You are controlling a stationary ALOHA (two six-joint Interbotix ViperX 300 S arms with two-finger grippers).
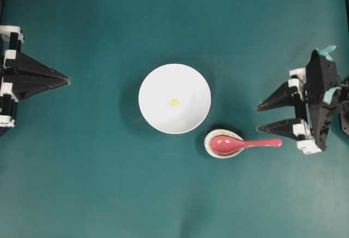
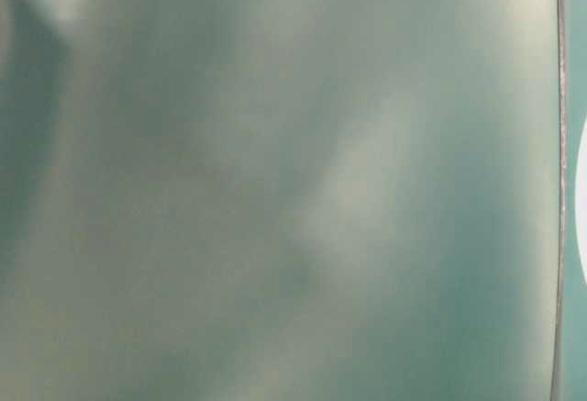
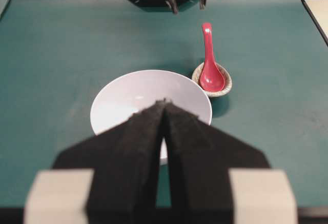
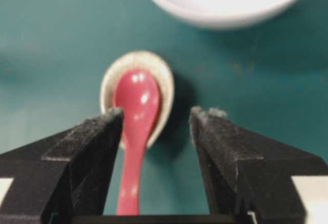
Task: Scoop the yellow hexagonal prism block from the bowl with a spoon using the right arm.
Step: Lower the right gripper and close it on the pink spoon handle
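Yellow hexagonal prism block point(image 1: 174, 102) inside large white bowl point(image 1: 155, 80), beyond spread right gripper point(image 1: 260, 117); glossy pink-red spoon point(image 1: 235, 144) scoop-up in small speckled dish point(image 1: 210, 138) just ahead.

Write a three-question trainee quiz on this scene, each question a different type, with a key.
1. True or false: the spoon lies with its scoop in the small speckled dish.
2. What sits inside the white bowl? A) a red cube B) the yellow block C) nothing
3. Fill in: the right gripper is ___, while the left gripper is shut.

Key: 1 true; 2 B; 3 open.
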